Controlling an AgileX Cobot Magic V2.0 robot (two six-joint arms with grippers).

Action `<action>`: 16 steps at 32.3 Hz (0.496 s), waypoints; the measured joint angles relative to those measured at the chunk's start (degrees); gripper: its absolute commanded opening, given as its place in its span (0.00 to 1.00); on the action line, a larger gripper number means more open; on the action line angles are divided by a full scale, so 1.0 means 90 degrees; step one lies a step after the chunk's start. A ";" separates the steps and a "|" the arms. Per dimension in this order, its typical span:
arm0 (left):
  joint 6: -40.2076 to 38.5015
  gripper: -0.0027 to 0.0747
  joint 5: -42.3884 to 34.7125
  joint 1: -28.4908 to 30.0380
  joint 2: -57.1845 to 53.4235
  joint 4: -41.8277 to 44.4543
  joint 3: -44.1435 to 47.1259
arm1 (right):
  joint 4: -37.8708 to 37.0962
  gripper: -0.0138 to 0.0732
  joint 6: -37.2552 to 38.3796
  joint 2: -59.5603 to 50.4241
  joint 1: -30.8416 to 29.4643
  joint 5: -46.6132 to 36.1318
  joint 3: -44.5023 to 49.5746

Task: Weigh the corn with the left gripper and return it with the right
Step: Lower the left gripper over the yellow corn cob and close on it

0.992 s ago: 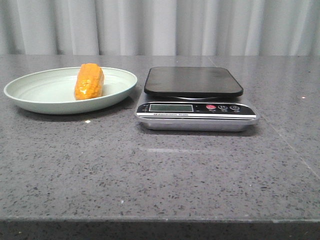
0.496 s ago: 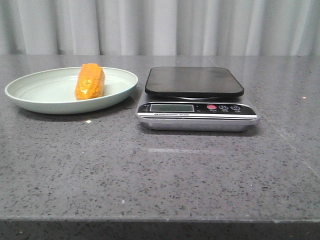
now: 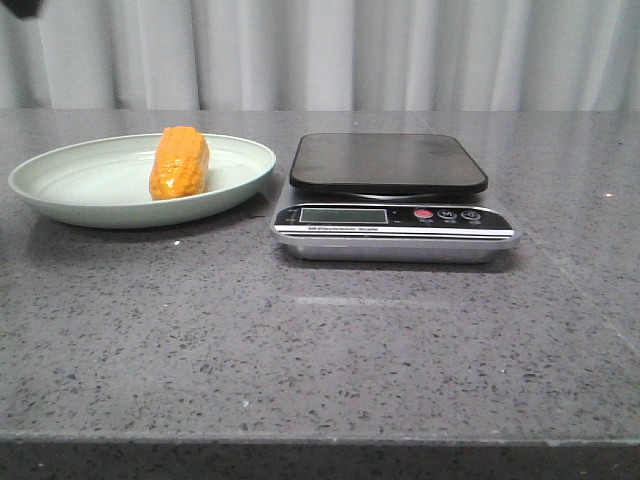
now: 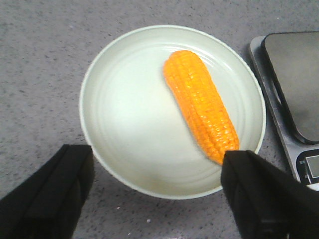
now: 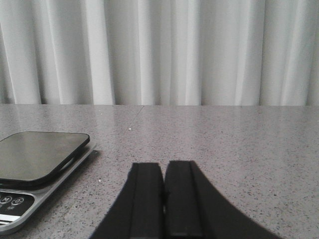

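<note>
The orange-yellow corn (image 3: 179, 163) lies on the pale green plate (image 3: 60, 185) at the table's left. In the left wrist view the corn (image 4: 200, 105) lies slanted across the plate (image 4: 124, 124). My left gripper (image 4: 158, 167) hangs above the plate's near rim, open wide and empty, one finger (image 4: 249, 184) close to the corn's tip. In the front view only a dark bit of the left arm (image 3: 20, 7) shows in the top left corner. My right gripper (image 5: 163, 172) is shut and empty, low over the bare table, right of the scale. It does not show in the front view.
A kitchen scale (image 3: 388, 163) with a black platform and a silver front panel (image 3: 395, 218) stands just right of the plate. It also shows in the left wrist view (image 4: 294, 74) and the right wrist view (image 5: 35, 154). A grey curtain hangs behind the table.
A dark bit of the left arm has come into the top left corner of the front view. The corn, plate and scale stay put.
</note>
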 measured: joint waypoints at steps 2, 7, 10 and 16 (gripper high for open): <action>-0.0283 0.79 0.0151 -0.0295 0.0460 0.0269 -0.0270 | 0.0000 0.32 0.0000 0.0000 0.0000 0.0000 0.0000; -0.0731 0.80 0.0669 -0.0819 0.1581 0.0662 -0.1026 | 0.0000 0.32 0.0000 0.0000 0.0000 0.0000 0.0000; -0.0993 0.80 0.0879 -0.0981 0.2083 0.0745 -0.1442 | 0.0000 0.32 0.0000 0.0000 0.0000 0.0000 0.0000; -0.1642 0.80 0.1044 -0.1037 0.2767 0.0804 -0.1942 | 0.0000 0.32 0.0000 0.0000 0.0000 0.0000 0.0000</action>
